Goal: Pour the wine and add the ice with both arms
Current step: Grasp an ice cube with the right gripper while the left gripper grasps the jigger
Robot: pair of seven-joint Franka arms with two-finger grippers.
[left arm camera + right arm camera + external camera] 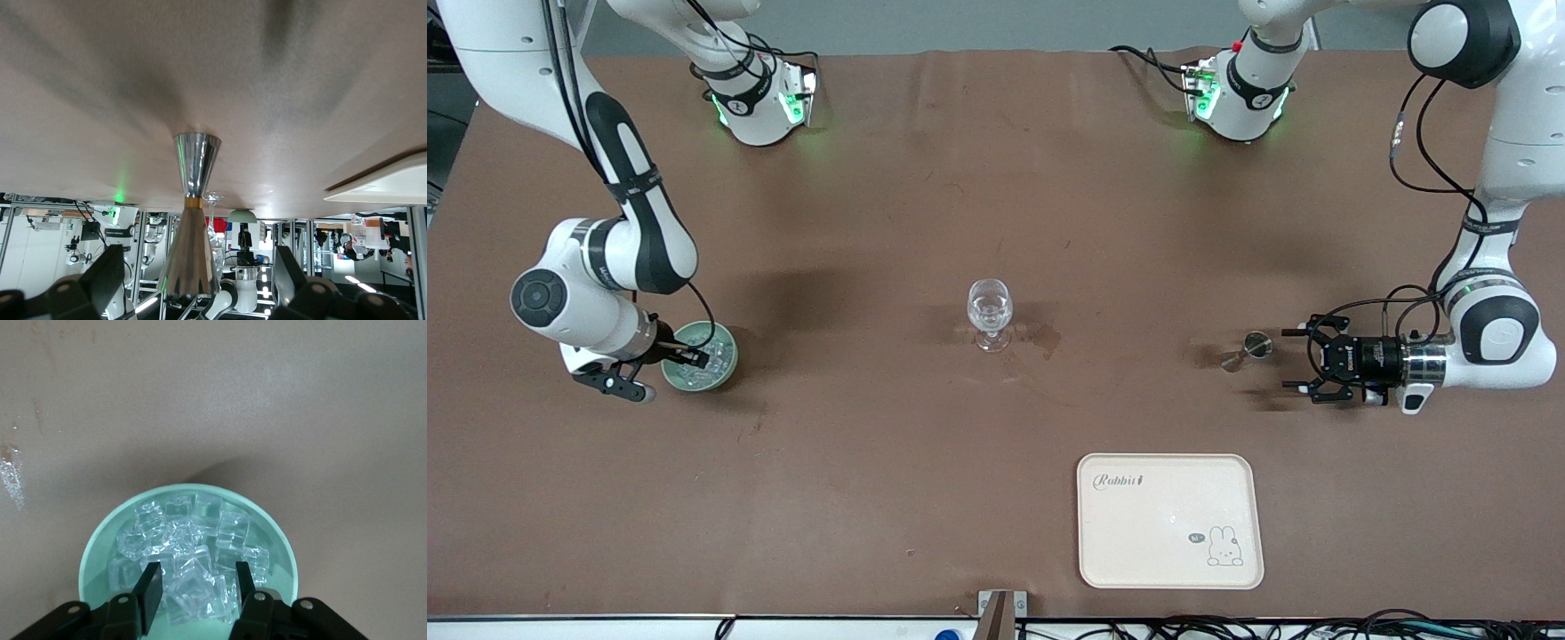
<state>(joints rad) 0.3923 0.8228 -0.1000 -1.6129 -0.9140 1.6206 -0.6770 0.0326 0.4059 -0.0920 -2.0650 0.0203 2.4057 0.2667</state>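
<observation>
From the front you see the pale green bowl (703, 357) at the counter's (871, 498) right-arm end, at nine o'clock from the clear stemmed glass (990, 313).

Your left wrist view shows a shiny metal hourglass jigger (192, 213) standing upright, left gripper (193, 293) spread wide, empty.

Your right wrist view shows glassy ice (190, 557) heaped in the bowl, right gripper (197, 587) fingers straddling several cubes; grip unclear.

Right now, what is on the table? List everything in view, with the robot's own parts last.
Ice: a heap of small clear cubes, in the bowl.
Bowl: one, pale green, at the right arm's end of the table.
Stemmed glass: one, clear, upright at the table's middle.
Jigger: one, silver metal, upright, toward the left arm's end of the table.
Tray: one, cream with a rabbit drawing, nearer to the front camera than the jigger.
Table: one, brown cover.
Right gripper: black, reaching into the bowl, fingers either side of several cubes.
Left gripper: black, open, low beside the jigger, facing it.
</observation>
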